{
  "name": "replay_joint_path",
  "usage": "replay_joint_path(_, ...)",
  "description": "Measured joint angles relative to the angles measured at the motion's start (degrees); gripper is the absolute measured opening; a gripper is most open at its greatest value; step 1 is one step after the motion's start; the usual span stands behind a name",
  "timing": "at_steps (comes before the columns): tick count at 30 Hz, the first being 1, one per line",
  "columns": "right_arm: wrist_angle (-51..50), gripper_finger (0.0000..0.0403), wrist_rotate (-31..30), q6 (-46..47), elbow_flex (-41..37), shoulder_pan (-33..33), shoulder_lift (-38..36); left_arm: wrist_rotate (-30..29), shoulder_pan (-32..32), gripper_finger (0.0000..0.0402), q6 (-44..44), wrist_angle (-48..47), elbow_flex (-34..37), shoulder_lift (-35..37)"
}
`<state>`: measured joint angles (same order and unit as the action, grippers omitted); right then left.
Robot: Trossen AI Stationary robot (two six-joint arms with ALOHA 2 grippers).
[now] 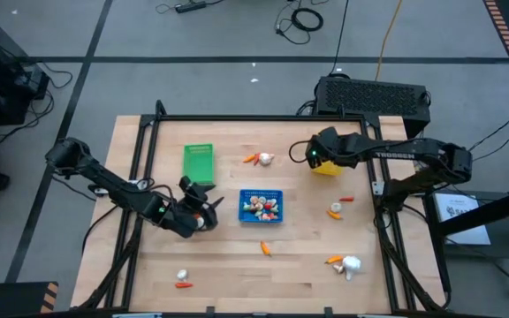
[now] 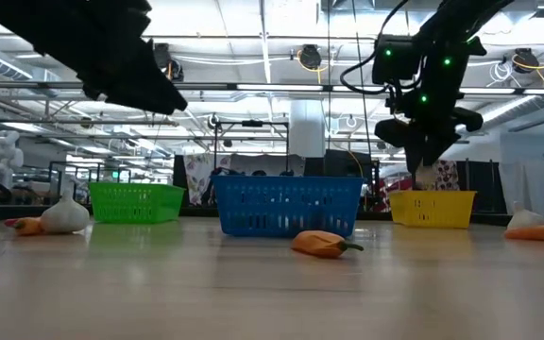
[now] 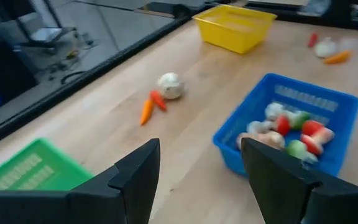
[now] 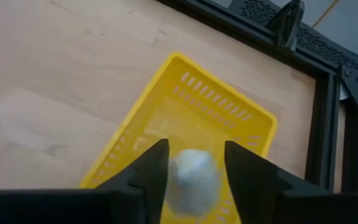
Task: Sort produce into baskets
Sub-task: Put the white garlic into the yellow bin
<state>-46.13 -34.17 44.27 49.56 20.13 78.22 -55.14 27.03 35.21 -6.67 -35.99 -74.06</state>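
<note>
Three baskets stand on the wooden table: green (image 1: 198,163) at the far left, blue (image 1: 261,207) in the middle, holding several small pieces, and yellow (image 1: 328,165) at the far right. My right gripper (image 4: 194,149) hangs over the yellow basket (image 4: 185,124), fingers apart, with a blurred white garlic bulb (image 4: 192,180) between them. In the low view the bulb (image 2: 426,175) shows just below the fingertips, above the yellow basket (image 2: 431,208). My left gripper (image 3: 197,155) is open and empty, above the table between the green and blue baskets. My right gripper points steeply down over the yellow basket, one finger (image 4: 154,168) on either side of the garlic bulb. The bulb is clear of the basket floor. A thin gap seems to show beside one finger; I cannot tell whether the fingers touch the bulb.
Loose produce lies about: a garlic bulb with carrots (image 1: 259,159) at the far middle, small pieces (image 1: 336,210) right of the blue basket, a carrot (image 1: 265,248) near the middle, a garlic and carrot (image 1: 347,263) near right, more (image 1: 182,280) near left. A dark frame (image 1: 263,117) rims the table.
</note>
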Motion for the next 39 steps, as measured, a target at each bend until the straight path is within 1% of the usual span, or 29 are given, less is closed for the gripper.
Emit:
replay_joint_path(4, 0.02, 0.0184, -0.21, 0.5, 0.0, 0.45, 0.01, 3.81, 0.0, 0.0232, -4.41, 3.6, 0.0, 0.0)
replay_joint_path(8, -0.41, 0.0213, 0.64, 0.02, 0.31, 0.45, 0.02, 4.42, 0.0, 0.0232, -5.8, 5.14, -0.02, 0.0)
replay_joint_path(10, -1.52, 0.0223, 3.19, -0.61, 1.37, 0.38, 0.02, 4.45, 0.0, 0.0232, -5.8, 5.01, -0.02, 0.0)
replay_joint_path(14, -5.19, 0.0234, 12.63, -0.68, 4.5, -1.19, 0.02, 4.48, -0.02, 0.0232, -6.0, 4.98, -0.02, 0.0)
replay_joint_path(16, -6.73, 0.0235, 16.39, 0.62, 5.41, -3.72, 0.0, 4.49, -0.02, 0.0232, -6.0, 4.99, -0.02, 0.0)
replay_joint_path(18, -8.14, 0.0235, 17.97, 2.48, 5.6, -7.7, 0.0, 4.51, -0.02, 0.0232, -6.0, 4.97, -0.02, 0.0)
replay_joint_path(21, -11.06, 0.0235, 16.98, 8.17, 5.6, -15.02, 0.0, 5.15, -0.02, 0.0232, -6.0, 4.95, -0.02, 0.0)
replay_joint_path(25, -12.92, 0.0235, 9.69, 19.68, 5.29, -27.11, 0.0, 5.65, -0.02, 0.0232, -6.01, 4.91, -0.02, 0.0)
replay_joint_path(28, -12.98, 0.0235, 6.24, 29.17, 3.73, -34.09, 0.39, 5.68, -0.02, 0.0232, -5.98, 5.15, -0.02, 0.0)
replay_joint_path(30, -12.89, 0.0235, 4.49, 35.16, 2.12, -37.53, 1.11, 6.11, -0.02, 0.0232, -5.95, 5.81, -0.04, 0.0)
replay_joint_path(32, -12.66, 0.0235, 4.16, 40.48, 0.11, -40.39, 1.8, 6.94, -0.02, 0.0232, -5.98, 6.55, -0.04, 0.0)
replay_joint_path(36, -12.35, 0.0235, 3.92, 48.63, -2.49, -44.78, 3.53, 7.22, -0.02, 0.0232, -5.97, 6.74, -0.07, 0.0)
replay_joint_path(39, -12.39, 0.0235, 2.33, 53.76, -3.06, -47.89, 5.44, 7.28, -0.07, 0.0232, -5.95, 6.77, -0.07, 0.0)
